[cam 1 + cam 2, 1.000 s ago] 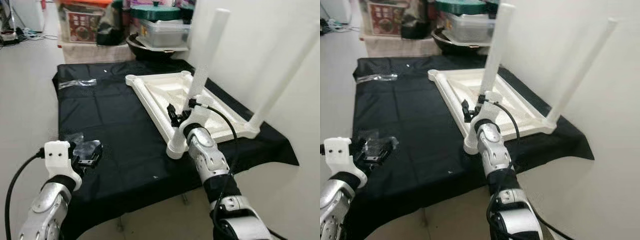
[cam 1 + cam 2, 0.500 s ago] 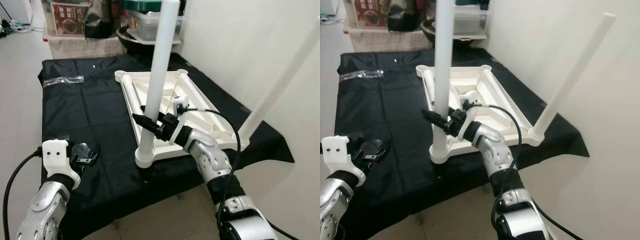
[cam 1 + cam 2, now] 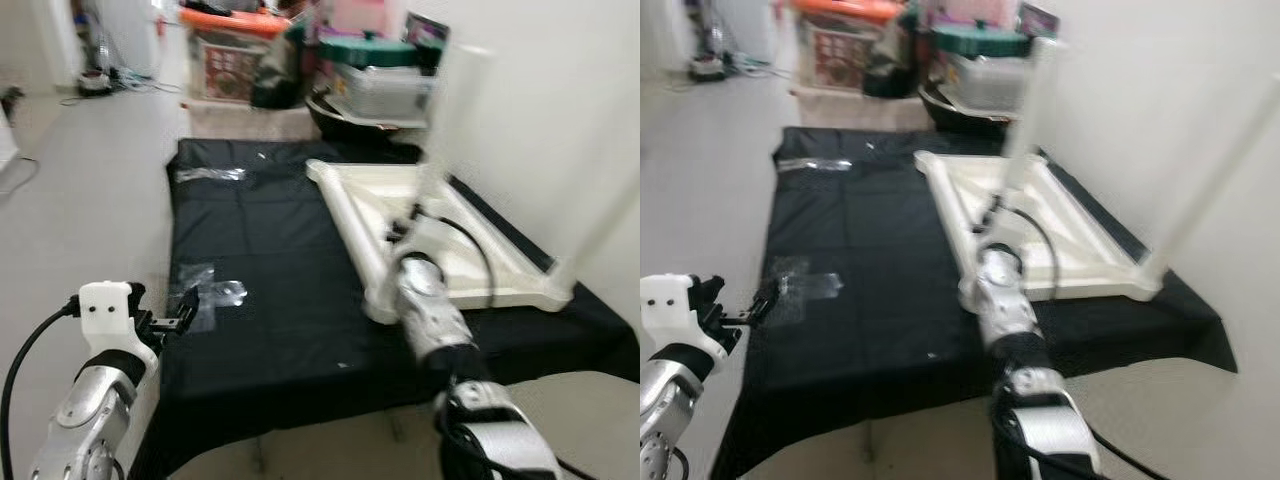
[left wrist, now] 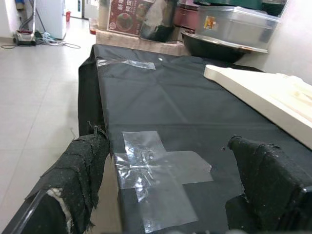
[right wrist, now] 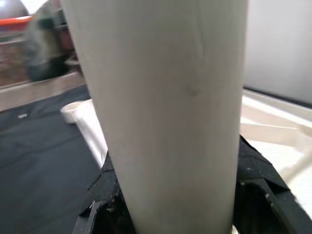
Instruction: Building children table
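A white children's table top (image 3: 470, 262) lies upside down on the black cloth (image 3: 270, 250). One white leg (image 3: 1215, 170) stands up from its front right corner. Near the front left corner my right gripper (image 3: 405, 228) is shut on a second white leg (image 3: 1035, 110), which rises blurred above it. In the right wrist view that leg (image 5: 165, 112) sits between the black pads (image 5: 105, 195). My left gripper (image 4: 170, 185) hangs open at the cloth's left edge, just over a cross of clear tape, with nothing between its fingers (image 4: 78, 170).
A strip of clear tape (image 3: 210, 175) lies at the cloth's far left. Beyond the far end stand a black bowl (image 3: 350, 115), a lidded clear container (image 3: 380, 85) and boxes (image 3: 225, 60). A white wall (image 3: 1160, 80) runs along the right; bare floor (image 3: 80, 170) on the left.
The head camera has swung and the picture is now blurred. My right gripper still holds the leg. My left gripper stays open by the clear tape.
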{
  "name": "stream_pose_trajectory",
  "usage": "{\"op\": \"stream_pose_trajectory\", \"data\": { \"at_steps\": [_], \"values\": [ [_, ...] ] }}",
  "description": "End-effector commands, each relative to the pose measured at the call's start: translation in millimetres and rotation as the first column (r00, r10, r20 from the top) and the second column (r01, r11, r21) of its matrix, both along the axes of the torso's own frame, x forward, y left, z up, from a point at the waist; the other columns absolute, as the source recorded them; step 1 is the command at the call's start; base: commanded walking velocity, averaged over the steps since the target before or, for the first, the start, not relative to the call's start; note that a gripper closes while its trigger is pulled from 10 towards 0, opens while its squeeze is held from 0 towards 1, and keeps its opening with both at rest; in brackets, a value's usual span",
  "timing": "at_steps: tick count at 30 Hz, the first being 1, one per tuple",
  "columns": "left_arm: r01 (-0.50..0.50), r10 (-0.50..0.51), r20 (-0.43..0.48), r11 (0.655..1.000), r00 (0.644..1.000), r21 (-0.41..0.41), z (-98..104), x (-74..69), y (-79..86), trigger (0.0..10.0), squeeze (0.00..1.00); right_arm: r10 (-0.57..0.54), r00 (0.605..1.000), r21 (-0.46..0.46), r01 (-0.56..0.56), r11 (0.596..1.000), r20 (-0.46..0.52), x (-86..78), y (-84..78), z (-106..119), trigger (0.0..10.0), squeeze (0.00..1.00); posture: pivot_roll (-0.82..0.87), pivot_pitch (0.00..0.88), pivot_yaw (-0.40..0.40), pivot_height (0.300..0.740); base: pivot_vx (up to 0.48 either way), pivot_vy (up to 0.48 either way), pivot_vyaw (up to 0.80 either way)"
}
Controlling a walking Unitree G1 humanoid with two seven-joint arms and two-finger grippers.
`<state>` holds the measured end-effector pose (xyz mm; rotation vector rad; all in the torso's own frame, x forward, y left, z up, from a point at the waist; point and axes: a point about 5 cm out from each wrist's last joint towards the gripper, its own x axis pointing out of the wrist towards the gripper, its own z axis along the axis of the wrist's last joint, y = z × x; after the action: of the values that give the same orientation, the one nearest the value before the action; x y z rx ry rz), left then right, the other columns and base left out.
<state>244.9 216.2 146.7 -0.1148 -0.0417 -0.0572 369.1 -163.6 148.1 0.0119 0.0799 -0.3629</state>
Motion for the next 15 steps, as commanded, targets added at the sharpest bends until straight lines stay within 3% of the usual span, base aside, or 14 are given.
{"op": "stream_pose_trajectory", "data": {
  "at_steps": [1, 2, 5, 6, 7, 10, 11, 12, 13, 14, 15],
  "values": [
    [0.013, -0.013, -0.013, 1.0, 1.0, 0.002, -3, -0.1, -3.1, 10.0, 0.0, -0.033, 0.974, -0.092, 0.013, 0.996, -0.225, -15.7, -9.5, -44, 4.4, 0.0, 0.15, 0.0, -0.123, 0.74, 0.0, 0.0, 0.0],
    [0.013, -0.013, -0.014, 1.0, 1.0, 0.003, -3, -0.1, -3.2, 10.0, 0.0, 0.011, 0.975, -0.087, -0.031, 0.996, -0.221, -16.6, -3.8, -42, 10.0, 0.0, 0.15, 0.0, -0.123, 0.74, 0.0, 0.0, 0.0],
    [0.013, -0.013, -0.014, 1.0, 1.0, 0.003, -3, -0.1, -3.2, 10.0, 0.0, 0.086, 0.977, -0.055, -0.099, 0.994, -0.197, -16.1, 4.0, -39, 10.0, 0.0, 0.14, 0.0, -0.12, 0.74, 0.0, 0.0, 0.0],
    [0.014, -0.014, -0.015, 1.0, 1.0, 0.004, -4, 0.0, -3.1, 10.0, 0.0, 0.118, 0.983, -0.008, -0.12, 0.993, -0.139, -13.7, 11.0, -33, 10.0, 1.0, 0.15, 0.0, -0.121, 0.74, 0.0, 0.0, 0.0],
    [0.015, -0.015, -0.016, 1.0, 1.0, 0.004, -4, 0.0, -3.0, 10.0, 0.0, 0.205, 0.976, 0.06, -0.201, 0.978, -0.068, -8.5, 22.9, -25, 10.0, 1.0, 0.15, 0.0, -0.121, 0.74, 0.0, 0.0, 0.0],
    [0.015, -0.015, -0.018, 1.0, 1.0, 0.003, -4, 0.0, -2.4, 10.0, 0.0, 0.269, 0.963, 0.091, -0.267, 0.959, -0.007, -2.0, 32.7, -16, 10.0, 1.0, 0.15, 0.0, -0.122, 0.74, 0.0, 0.0, 0.0],
    [0.016, -0.016, -0.018, 1.0, 1.0, 0.002, -4, 0.0, -2.0, 10.0, 0.0, 0.349, 0.935, 0.105, -0.354, 0.929, 0.065, 5.2, 40.9, -3, 10.0, 0.0, 0.15, 0.0, -0.12, 0.74, 0.0, 0.0, 0.0],
    [0.016, -0.016, -0.018, 1.0, 1.0, 0.002, -4, 0.0, -2.0, 10.0, 0.0, 0.349, 0.935, 0.105, -0.354, 0.929, 0.065, 5.2, 40.9, -3, 10.0, 0.0, 0.15, 0.0, -0.12, 0.74, 0.0, 0.0, 0.0],
    [0.016, -0.016, -0.017, 1.0, 1.0, 0.001, -4, 0.2, -1.9, 10.0, 0.0, 0.467, 0.875, 0.108, -0.481, 0.87, 0.132, 10.5, 49.5, 12, 10.0, 0.0, 0.15, 0.0, -0.12, 0.74, 0.0, 0.0, 0.0],
    [0.016, -0.016, -0.017, 1.0, 1.0, 0.001, -4, 0.2, -1.9, 10.0, 0.0, 0.467, 0.875, 0.108, -0.481, 0.87, 0.132, 10.5, 49.5, 12, 10.0, 0.0, 0.15, 0.0, -0.12, 0.74, 0.0, 0.0, 0.0],
    [0.017, -0.017, -0.017, 1.0, 1.0, 0.0, -4, 0.7, -2.1, 10.0, 0.0, 0.535, 0.829, 0.08, -0.552, 0.83, 0.166, 15.8, 50.8, 22, 10.0, 0.0, 0.15, 0.0, -0.123, 0.74, 0.0, 0.0, 0.0]
  ]
}}
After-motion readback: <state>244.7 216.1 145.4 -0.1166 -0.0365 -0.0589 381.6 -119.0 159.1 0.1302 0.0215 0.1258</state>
